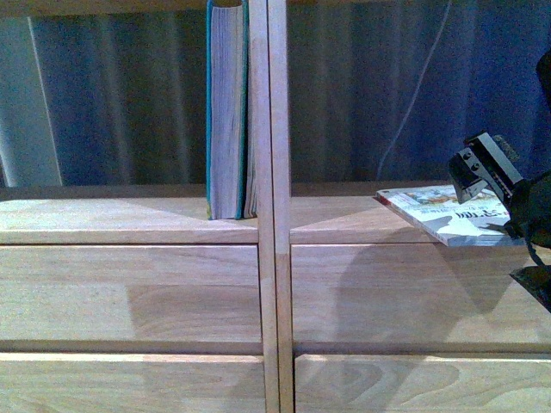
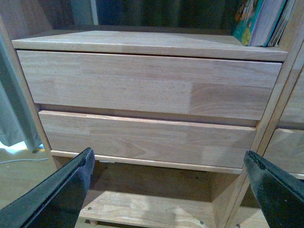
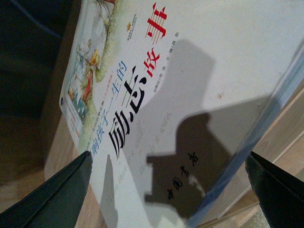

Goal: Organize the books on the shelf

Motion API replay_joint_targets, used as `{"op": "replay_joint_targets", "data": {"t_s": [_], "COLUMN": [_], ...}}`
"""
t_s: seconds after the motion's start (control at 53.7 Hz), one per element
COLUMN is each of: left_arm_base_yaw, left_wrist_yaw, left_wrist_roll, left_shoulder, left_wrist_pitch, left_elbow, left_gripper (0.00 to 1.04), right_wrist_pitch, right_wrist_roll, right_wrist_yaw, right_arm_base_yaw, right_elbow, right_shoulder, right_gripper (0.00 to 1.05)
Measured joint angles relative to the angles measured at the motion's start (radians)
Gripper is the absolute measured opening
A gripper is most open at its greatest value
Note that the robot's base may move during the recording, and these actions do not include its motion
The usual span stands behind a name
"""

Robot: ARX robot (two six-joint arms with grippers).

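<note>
**Shelving status: at least two books standing, one lying flat**

- Item 1, teal book (image 1: 225, 112): upright in the left bay of the shelf (image 1: 129, 225), at 12 o'clock in the front view, close beside the centre uprights.
- Item 2, white paperback (image 1: 441, 215): lying cover-up on the right bay's ledge at 3 o'clock, one corner past the ledge's front edge.
- Right gripper (image 3: 168, 161): fingers spread wide above the cover, clamping nothing. Whether it touches the book cannot be told.
- Left gripper (image 2: 168, 159): fingers wide apart, empty, facing the left bay's two drawer fronts (image 2: 142, 85).
</note>
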Motion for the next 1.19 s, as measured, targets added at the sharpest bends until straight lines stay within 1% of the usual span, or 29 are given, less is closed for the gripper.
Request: {"op": "replay_joint_targets", "data": {"t_s": [0.279,0.316,0.41,0.503,0.54,0.596,0.633,0.782,0.894,0.912,0.949,1.191], "left_arm_base_yaw": [0.0,0.0,0.0,0.0,0.0,0.0,0.0,0.0,0.0,0.0,0.0,0.0], "left_wrist_yaw": [0.0,0.0,0.0,0.0,0.0,0.0,0.0,0.0,0.0,0.0,0.0,0.0], "left_wrist_roll": [0.0,0.0,0.0,0.0,0.0,0.0,0.0,0.0,0.0,0.0,0.0,0.0], "left_shoulder": [0.0,0.0,0.0,0.0,0.0,0.0,0.0,0.0,0.0,0.0,0.0,0.0], "left_wrist_pitch": [0.0,0.0,0.0,0.0,0.0,0.0,0.0,0.0,0.0,0.0,0.0,0.0], "left_elbow": [0.0,0.0,0.0,0.0,0.0,0.0,0.0,0.0,0.0,0.0,0.0,0.0], "left_gripper": [0.97,0.97,0.97,0.97,0.97,0.97,0.97,0.97,0.97,0.97,0.97,0.97], "right_wrist_pitch": [-0.008,-0.011,-0.019,-0.031,-0.038,-0.047,-0.051,-0.053,-0.053,-0.045,-0.019,-0.011], "right_wrist_roll": [0.02,0.022,0.026,0.027,0.026,0.026,0.027,0.044,0.053,0.051,0.05,0.038], "right_wrist_yaw": [-0.014,-0.014,-0.016,-0.022,-0.021,-0.02,-0.013,-0.007,-0.003,-0.009,-0.019,-0.044], "right_arm_base_yaw": [-0.019,-0.021,-0.025,-0.025,-0.025,-0.024,-0.024,-0.021,-0.021,-0.022,-0.026,-0.043], "right_elbow": [0.061,0.072,0.1,0.127,0.139,0.142,0.143,0.143,0.139,0.138,0.141,0.119], "right_shoulder": [0.05,0.055,0.069,0.082,0.089,0.093,0.095,0.096,0.082,0.077,0.072,0.023], "right_gripper": [0.98,0.96,0.87,0.75,0.68,0.61,0.55,0.35,0.17,0.13,0.08,0.07]}}
